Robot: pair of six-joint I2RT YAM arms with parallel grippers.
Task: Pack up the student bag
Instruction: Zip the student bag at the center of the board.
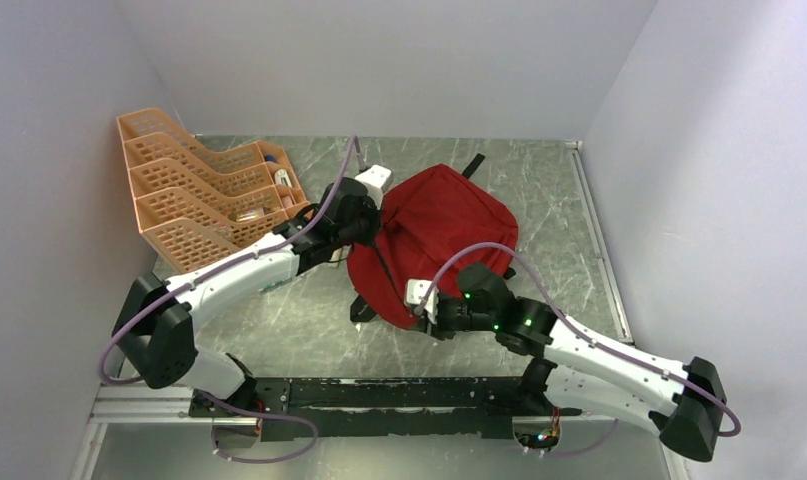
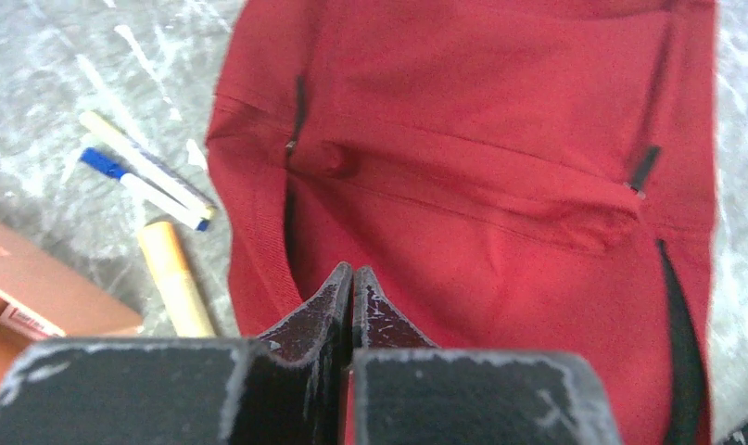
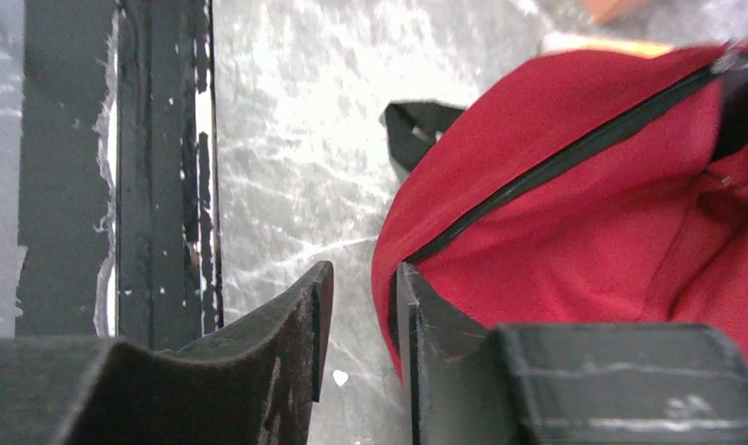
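The student bag is a red fabric backpack lying in the middle of the table. My left gripper is at the bag's left edge. In the left wrist view its jaws are shut tip to tip over the red fabric, with nothing visible between them. My right gripper is at the bag's near edge. In the right wrist view it is open by a narrow gap, and the bag's red edge with a black zipper lies against its right finger.
An orange plastic tray rack stands at the back left, and a corner of it shows in the left wrist view. Two white pens and a yellow marker lie left of the bag. A black strap sticks out. A black rail runs along the near edge.
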